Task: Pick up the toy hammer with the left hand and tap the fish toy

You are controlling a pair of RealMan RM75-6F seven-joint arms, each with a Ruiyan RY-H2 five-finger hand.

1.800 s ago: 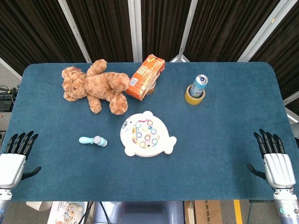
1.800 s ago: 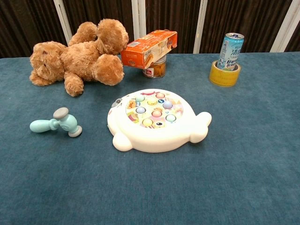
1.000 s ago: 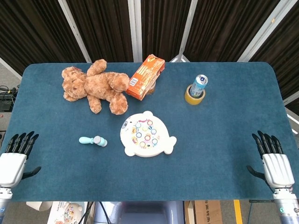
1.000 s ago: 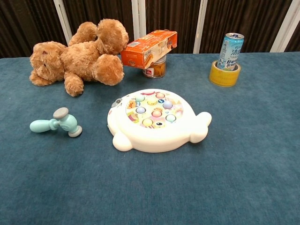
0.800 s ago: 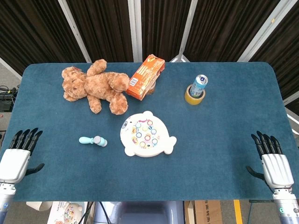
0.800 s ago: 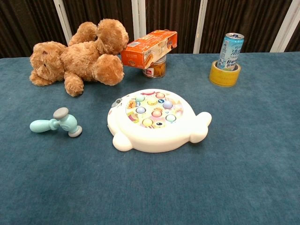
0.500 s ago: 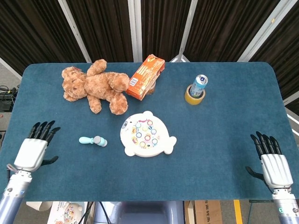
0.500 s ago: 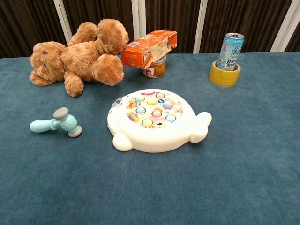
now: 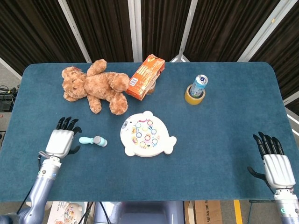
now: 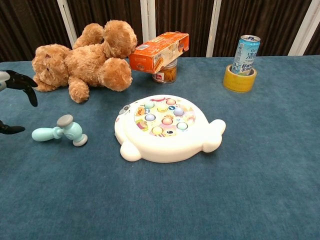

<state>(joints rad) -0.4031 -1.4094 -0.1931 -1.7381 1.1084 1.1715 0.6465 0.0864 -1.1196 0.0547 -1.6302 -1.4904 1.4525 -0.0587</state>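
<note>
While the hammer (image 9: 93, 140) lies at the fish toy's (image 9: 146, 135) nine o'clock, both hands, left (image 9: 61, 140) and right (image 9: 274, 164), stay spread and empty.

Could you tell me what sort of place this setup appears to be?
Probably a robot test station: a blue-covered table ringed by dark curtains, with staged props such as a teddy bear and a fish toy.

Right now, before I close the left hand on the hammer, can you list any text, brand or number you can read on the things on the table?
Nothing can be quoted with confidence.
Can: large printed characters, too blurred to read.
Orange box: white label patch at one end, print too small.
Jar under the box: small red-and-white label, unreadable.
Fish toy: only colored pictures, no words visible.
Hammer, teddy bear, tape roll: no text.
</note>
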